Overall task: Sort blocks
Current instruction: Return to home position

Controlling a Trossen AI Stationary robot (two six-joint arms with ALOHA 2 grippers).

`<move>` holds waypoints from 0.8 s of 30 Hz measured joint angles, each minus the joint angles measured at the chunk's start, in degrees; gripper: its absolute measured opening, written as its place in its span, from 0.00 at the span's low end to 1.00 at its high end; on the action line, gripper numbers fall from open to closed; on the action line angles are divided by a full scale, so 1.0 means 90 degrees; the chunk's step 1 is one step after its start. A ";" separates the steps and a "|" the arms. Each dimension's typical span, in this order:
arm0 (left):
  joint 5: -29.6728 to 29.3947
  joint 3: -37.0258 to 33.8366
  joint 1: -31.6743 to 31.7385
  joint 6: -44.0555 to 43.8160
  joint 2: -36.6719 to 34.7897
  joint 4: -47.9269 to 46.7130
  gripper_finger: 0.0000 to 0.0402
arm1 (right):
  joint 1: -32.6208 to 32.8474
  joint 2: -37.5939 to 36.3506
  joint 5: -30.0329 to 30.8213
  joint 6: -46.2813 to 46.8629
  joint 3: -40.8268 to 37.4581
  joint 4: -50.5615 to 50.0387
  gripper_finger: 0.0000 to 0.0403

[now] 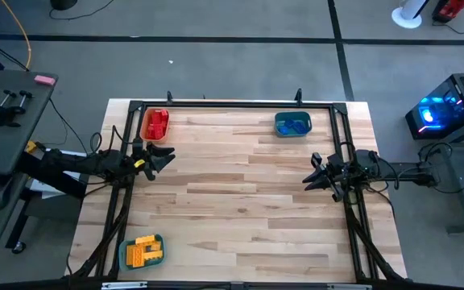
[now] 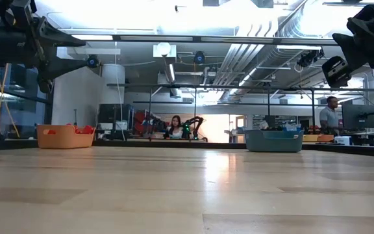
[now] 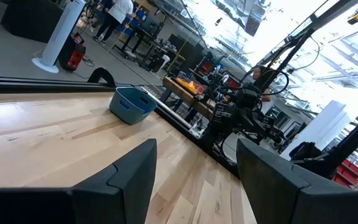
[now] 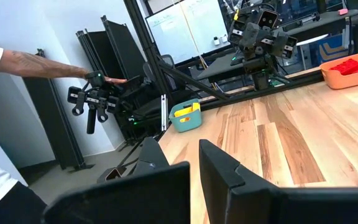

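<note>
Left claw half open, holding nothing, hovering just beside the orange tray. Right claw also parted and empty, over the right edge of the bench, well apart from any tray. Blocks all sit in trays: red blocks in the orange one, blue blocks in the far teal tray, yellow blocks in the near teal tray. Sorting looks done. For homing, lift first, then draw each arm straight back, left one clear of the orange rim and the black frame.
</note>
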 joint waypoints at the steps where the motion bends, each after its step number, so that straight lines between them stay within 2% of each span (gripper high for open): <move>1: 0.0000 0.0000 0.0000 0.0000 0.0000 0.0000 0.52 | 0.0000 0.0000 0.0000 0.0001 0.0000 -0.0001 0.00; 24: -0.0002 -0.0002 -0.0007 -0.0002 0.0082 0.0005 0.52 | 0.0008 0.0036 0.0005 0.0002 0.0000 -0.0008 0.00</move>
